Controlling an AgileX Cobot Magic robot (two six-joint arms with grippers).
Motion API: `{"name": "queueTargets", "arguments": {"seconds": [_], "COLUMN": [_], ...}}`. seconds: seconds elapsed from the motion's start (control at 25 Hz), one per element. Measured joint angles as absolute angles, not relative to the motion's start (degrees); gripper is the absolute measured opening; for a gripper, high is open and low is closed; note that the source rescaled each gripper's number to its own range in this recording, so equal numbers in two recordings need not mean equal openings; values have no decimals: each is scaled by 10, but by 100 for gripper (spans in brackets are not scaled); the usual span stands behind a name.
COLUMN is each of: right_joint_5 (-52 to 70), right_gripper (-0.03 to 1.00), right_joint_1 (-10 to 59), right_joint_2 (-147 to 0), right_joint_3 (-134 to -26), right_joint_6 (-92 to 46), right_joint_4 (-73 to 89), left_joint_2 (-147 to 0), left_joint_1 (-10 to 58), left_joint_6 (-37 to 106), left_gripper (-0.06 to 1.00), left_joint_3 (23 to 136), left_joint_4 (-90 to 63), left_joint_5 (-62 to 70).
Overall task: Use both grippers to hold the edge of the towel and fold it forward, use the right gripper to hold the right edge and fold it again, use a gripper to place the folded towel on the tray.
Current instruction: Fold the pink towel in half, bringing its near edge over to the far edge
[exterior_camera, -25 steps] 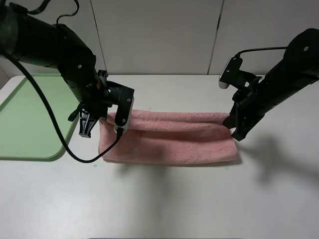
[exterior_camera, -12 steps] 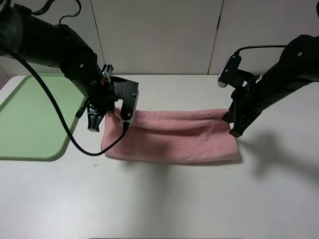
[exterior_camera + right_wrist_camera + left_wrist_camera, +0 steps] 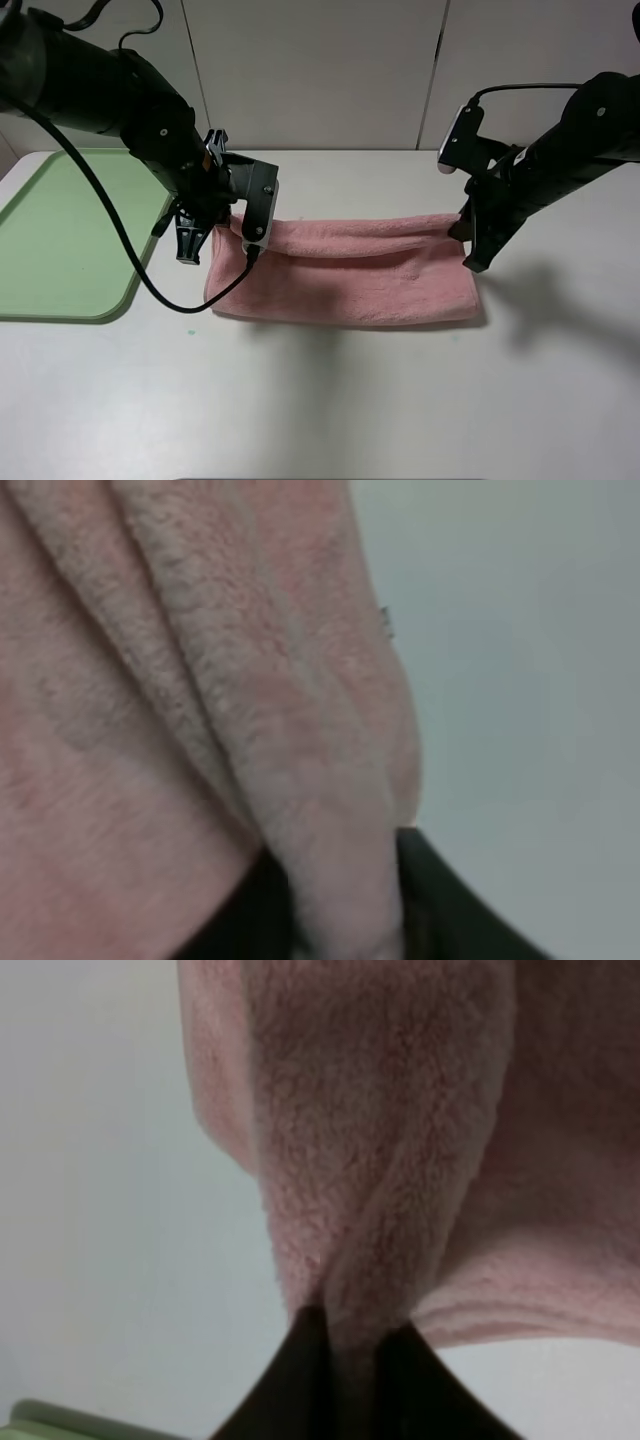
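Two black arms reach down over the white table [image 3: 330, 400], one at each end of the pink towel [image 3: 350, 280]. The left arm comes in from the far left, bends sharply at the wrist and points its left gripper [image 3: 195, 240] down and slightly leftward at the towel's far-left corner. The right arm slants in from the far right, and its right gripper [image 3: 472, 255] tips down onto the far-right corner.

In the left wrist view we see the left gripper [image 3: 350, 1335] clenched on a pinch of the towel [image 3: 380, 1160]: both dark fingers [image 3: 300, 1360] press the plush from either side, and the cloth spreads out from that pinch. In the right wrist view the right gripper [image 3: 340, 880] grasps a thick roll of the towel [image 3: 250, 680], which fills the gap between its fingers [image 3: 430, 890], touching both.

The towel lies as a long folded band across the middle of the table, its doubled far edge lifted a little at both held corners and sagging between them, its near edge flat on the surface. The light-green tray [image 3: 60, 240] sits at the left of the table, beside the left arm and apart from the towel.
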State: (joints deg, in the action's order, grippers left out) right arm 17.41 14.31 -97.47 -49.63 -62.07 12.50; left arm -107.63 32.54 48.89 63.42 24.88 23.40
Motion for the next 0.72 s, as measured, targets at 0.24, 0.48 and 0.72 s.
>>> {"name": "queueTargets", "arguments": {"seconds": [0.24, 0.48, 0.72], "right_joint_5": [109, 97, 97], "right_gripper": [95, 100, 100], "right_joint_1": [143, 143, 143], "right_joint_2": [-975, -975, -975], "right_joint_3": [-496, -496, -496], "right_joint_6": [-606, -597, -597], "right_joint_4": [125, 124, 124], "left_joint_2": [-1076, -1076, -1076], "left_joint_1": [325, 325, 325], "left_joint_6": [458, 439, 437], "left_gripper": [61, 92, 95], "left_joint_3": [634, 634, 634], "left_joint_4": [249, 249, 249], "left_joint_5": [202, 166, 165]}}
